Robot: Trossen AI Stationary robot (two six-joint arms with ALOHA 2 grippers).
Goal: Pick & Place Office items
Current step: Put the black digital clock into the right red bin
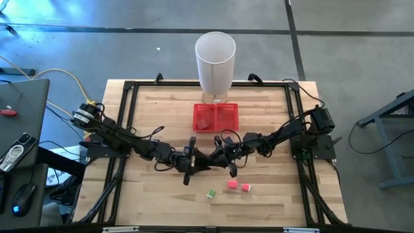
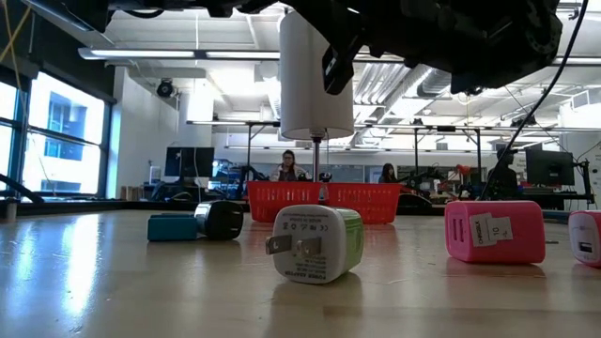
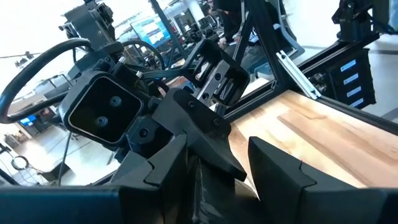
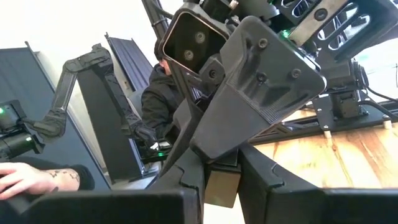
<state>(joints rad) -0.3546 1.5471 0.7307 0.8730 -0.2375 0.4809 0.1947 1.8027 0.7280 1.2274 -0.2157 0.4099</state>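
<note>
My two grippers meet in the air over the middle of the table, left gripper [image 1: 202,159] and right gripper [image 1: 218,155] tip to tip. A dark brown piece [image 4: 221,185] sits between them, and both are shut on it. On the table nearer the front edge lie a green-white piece [image 1: 211,193], a red-pink piece [image 1: 231,184] and a pink piece [image 1: 246,188]. In the low view a blue piece [image 2: 171,227] and a dark piece [image 2: 222,219] lie side by side on the table, farther back. My left gripper [image 3: 217,148] has the dark piece's end [image 3: 205,188] between its two fingers, coming level from the table's left. The right gripper's fingers stand in front of the hold, so how the pads meet the piece does not show. The piece is clear of the table. My right gripper [image 4: 219,168] pinches the brown piece's sides [image 4: 211,186] between its two fingers, coming about level from the table's right. The piece is lifted clear of the table, with the left gripper's fingers [image 4: 217,146] on its other end.
A red mesh tray [image 1: 216,116] stands just beyond the grippers, and a tall white lamp [image 1: 215,59] behind it at the far edge. A black frame [image 1: 127,116] runs along the table's sides. A person's hand [image 4: 37,177] shows beyond the table.
</note>
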